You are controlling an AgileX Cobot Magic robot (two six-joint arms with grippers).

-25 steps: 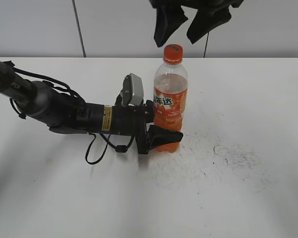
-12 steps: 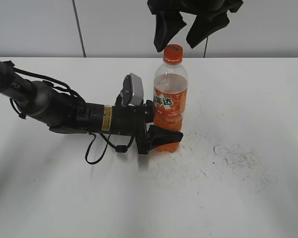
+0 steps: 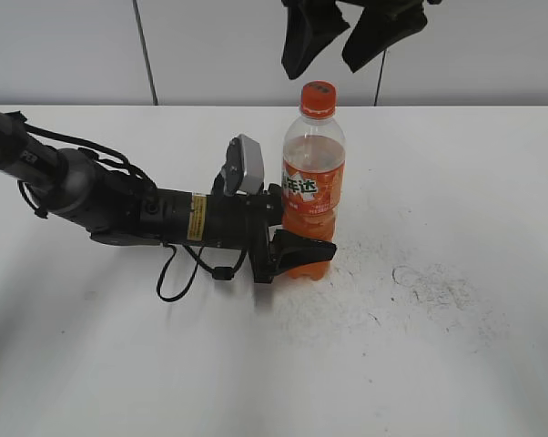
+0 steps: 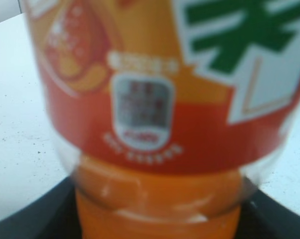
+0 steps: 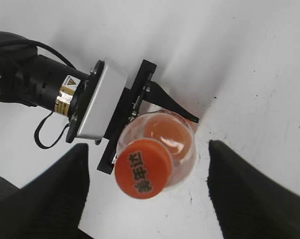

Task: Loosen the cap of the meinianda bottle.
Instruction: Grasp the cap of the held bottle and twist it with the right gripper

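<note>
The meinianda bottle (image 3: 314, 182) stands upright on the white table, with orange drink and an orange label; its label fills the left wrist view (image 4: 165, 89). The orange cap (image 3: 318, 98) sits on its neck and shows from above in the right wrist view (image 5: 143, 168). My left gripper (image 3: 297, 246) lies low along the table and is shut on the bottle's lower body. My right gripper (image 3: 351, 41) hangs open just above the cap, one finger on each side, not touching it; its fingers also frame the cap in the right wrist view (image 5: 147, 191).
The left arm (image 3: 119, 209) with its cables stretches across the left half of the table. Dark scuff marks (image 3: 429, 282) speckle the table right of the bottle. A grey wall with a vertical seam (image 3: 147, 55) stands behind.
My right gripper has risen a little above the cap and shifted slightly. The bottle and the left gripper have not moved.
</note>
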